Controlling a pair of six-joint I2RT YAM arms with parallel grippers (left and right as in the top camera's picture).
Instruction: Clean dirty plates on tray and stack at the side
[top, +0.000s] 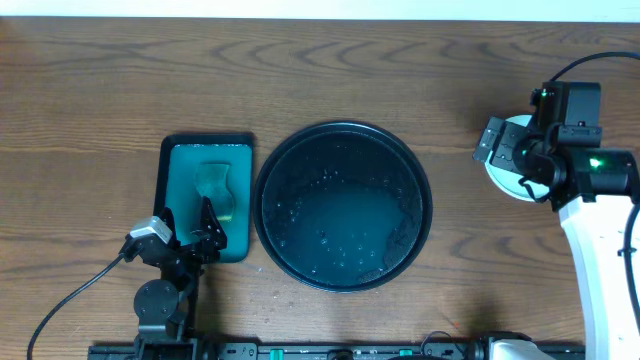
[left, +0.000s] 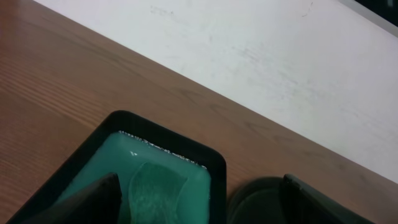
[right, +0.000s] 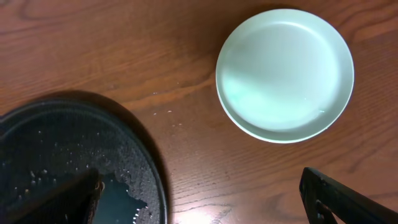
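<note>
The black round tray (top: 418, 196) sits mid-table and holds only teal water and droplets; its rim also shows in the right wrist view (right: 152, 171). A single clean pale mint plate lies on the bare wood right of the tray. In the overhead view the plate (top: 503, 181) is mostly hidden under my right arm. My right gripper (right: 205, 211) is open and empty above the wood between tray and plate. My left gripper (left: 199, 214) is open and empty over the near end of the sponge tray.
A dark green rectangular sponge tray (top: 172, 160) with teal water and a green sponge (top: 216, 186) lies left of the black tray; the sponge also shows in the left wrist view (left: 155, 186). A white surface (left: 280, 56) borders the table's far edge.
</note>
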